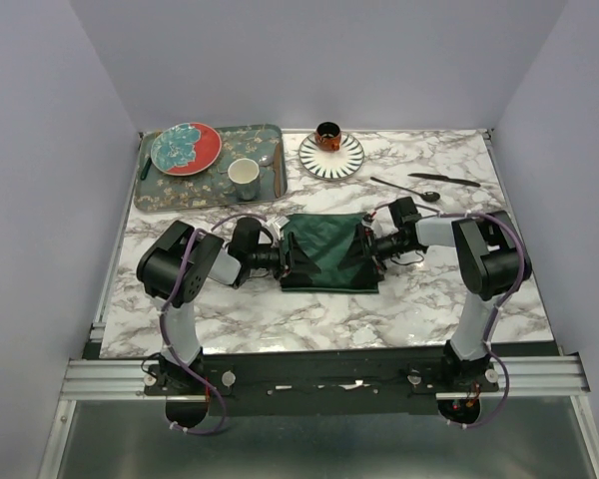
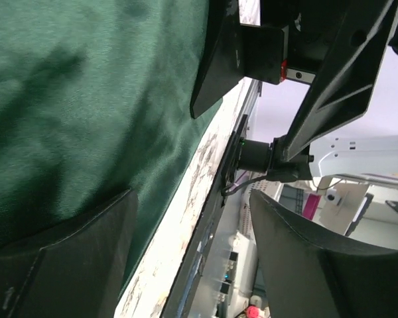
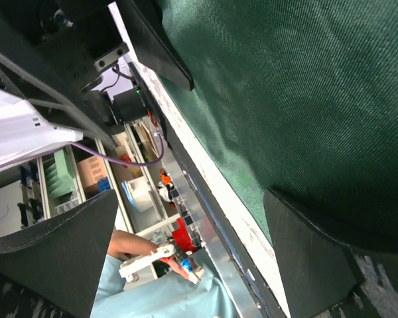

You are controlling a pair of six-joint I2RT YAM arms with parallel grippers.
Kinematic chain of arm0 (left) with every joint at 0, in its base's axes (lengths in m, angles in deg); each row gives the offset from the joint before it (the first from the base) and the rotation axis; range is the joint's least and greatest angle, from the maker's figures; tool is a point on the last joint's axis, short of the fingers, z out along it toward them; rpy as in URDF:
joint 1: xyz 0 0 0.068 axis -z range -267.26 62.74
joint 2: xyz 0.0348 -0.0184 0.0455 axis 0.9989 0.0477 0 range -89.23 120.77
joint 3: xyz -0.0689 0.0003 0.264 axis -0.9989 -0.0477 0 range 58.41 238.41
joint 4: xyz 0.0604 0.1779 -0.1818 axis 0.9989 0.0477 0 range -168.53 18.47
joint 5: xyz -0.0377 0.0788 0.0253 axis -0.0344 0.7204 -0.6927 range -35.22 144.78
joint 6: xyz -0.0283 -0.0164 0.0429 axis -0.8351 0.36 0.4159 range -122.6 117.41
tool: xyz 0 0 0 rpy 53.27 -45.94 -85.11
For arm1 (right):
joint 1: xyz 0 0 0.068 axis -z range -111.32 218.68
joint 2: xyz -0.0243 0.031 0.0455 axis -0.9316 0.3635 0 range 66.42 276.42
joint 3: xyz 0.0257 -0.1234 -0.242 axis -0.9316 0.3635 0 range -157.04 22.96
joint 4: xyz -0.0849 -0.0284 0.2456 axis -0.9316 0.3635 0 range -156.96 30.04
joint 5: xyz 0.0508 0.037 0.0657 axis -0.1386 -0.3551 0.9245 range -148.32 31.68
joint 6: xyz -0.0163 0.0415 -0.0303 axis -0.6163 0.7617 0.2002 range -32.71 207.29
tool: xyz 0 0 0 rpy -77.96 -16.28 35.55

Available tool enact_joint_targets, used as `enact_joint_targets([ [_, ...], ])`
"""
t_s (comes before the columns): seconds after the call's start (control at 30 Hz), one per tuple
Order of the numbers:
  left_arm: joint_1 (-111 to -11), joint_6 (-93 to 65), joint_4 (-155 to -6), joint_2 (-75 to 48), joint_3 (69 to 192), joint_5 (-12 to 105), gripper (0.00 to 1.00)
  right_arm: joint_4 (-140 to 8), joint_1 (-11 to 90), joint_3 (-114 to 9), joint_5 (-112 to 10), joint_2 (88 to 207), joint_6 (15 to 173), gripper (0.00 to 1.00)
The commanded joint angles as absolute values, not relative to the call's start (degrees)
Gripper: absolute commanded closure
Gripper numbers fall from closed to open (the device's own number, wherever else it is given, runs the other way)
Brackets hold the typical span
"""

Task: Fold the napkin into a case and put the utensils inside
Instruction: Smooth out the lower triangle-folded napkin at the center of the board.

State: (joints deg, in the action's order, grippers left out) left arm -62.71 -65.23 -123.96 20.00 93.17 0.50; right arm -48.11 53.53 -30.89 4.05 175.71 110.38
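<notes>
Napkin (image 1: 329,254) mid-table; left tool (image 1: 286,262), right tool (image 1: 371,249) at its side edges, both spread apart.

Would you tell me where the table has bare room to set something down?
Bare marble runs along the near edge, before the napkin. Crowded: far side with tray, striped plate, utensils; left hand and right hand flank the napkin.
</notes>
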Motion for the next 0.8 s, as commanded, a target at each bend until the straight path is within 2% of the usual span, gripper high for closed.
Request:
enact_joint_targets([
  [0.0,-64.1,-64.1,-119.7,21.6,91.4,2.1,0.24,-44.1,53.7,-28.3,-1.4,177.8,105.8,0.0],
  [0.1,-64.0,-66.2,-125.4,19.1,90.3,0.1,0.36,-42.7,53.6,-27.4,0.2,173.6,102.7,0.0],
  [0.13,-63.7,-67.2,-128.2,18.2,89.6,-0.5,0.44,-42.1,53.6,-28.0,0.9,172.3,102.3,0.0],
  [0.2,-63.3,-68.3,-134.5,15.0,89.7,-1.8,0.5,-42.0,53.6,-29.2,3.7,168.3,102.1,0.0],
  [0.23,-62.8,-68.2,-134.8,13.9,90.3,-1.8,0.57,-42.0,53.6,-31.2,4.3,167.0,102.5,0.0],
  [0.33,-62.6,-67.6,-134.1,11.7,92.4,-0.3,0.64,-42.7,53.6,-34.6,4.2,164.7,104.3,0.0],
  [0.5,-62.6,-66.7,-132.6,16.3,97.2,2.7,0.71,-45.7,53.8,-41.5,0.3,170.0,107.5,0.0],
  [0.6,-62.6,-65.3,-131.1,19.6,100.0,4.3,0.73,-46.5,54.4,-44.0,-1.5,175.4,108.4,0.06],
  [0.77,-62.9,-57.7,-118.6,21.2,102.1,5.9,0.76,-47.7,56.6,-42.4,-3.7,180.1,109.4,0.27],
])
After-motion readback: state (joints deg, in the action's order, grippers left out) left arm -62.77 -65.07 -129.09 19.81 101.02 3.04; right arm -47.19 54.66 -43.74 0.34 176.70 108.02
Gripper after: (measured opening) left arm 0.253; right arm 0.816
